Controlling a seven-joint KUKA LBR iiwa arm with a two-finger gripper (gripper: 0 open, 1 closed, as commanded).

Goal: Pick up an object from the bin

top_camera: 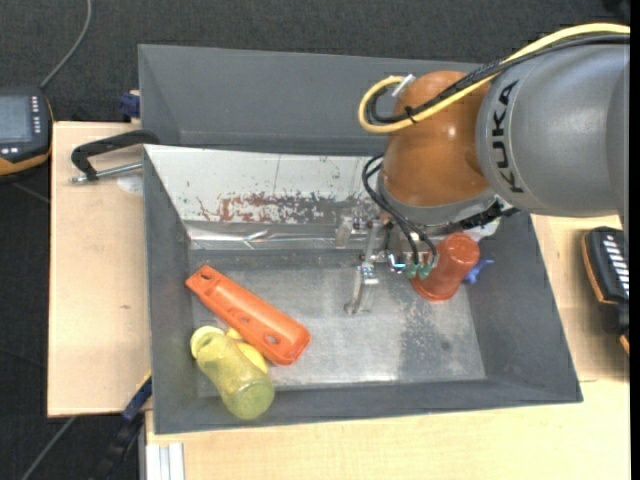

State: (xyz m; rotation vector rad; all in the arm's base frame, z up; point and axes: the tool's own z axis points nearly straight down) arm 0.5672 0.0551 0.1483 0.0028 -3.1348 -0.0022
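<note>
Gripper (pixel 361 290) over bin floor (pixel 330 343); red cylinder (pixel 446 266) just beside.

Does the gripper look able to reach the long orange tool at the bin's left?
Probably yes. Bare bin floor lies between the gripper and the orange tool, and nothing covers it; only a yellow bottle lies at its lower edge.

Bottle (pixel 233 371) in front-left corner of bin (pixel 300 98), long tool (pixel 247 315) just behind it, cup (pixel 444 265) at right

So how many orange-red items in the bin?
2: a long orange handle at lower left, touching the yellow bottle; a red cup right of the pincer. The arm may hide others.
</note>
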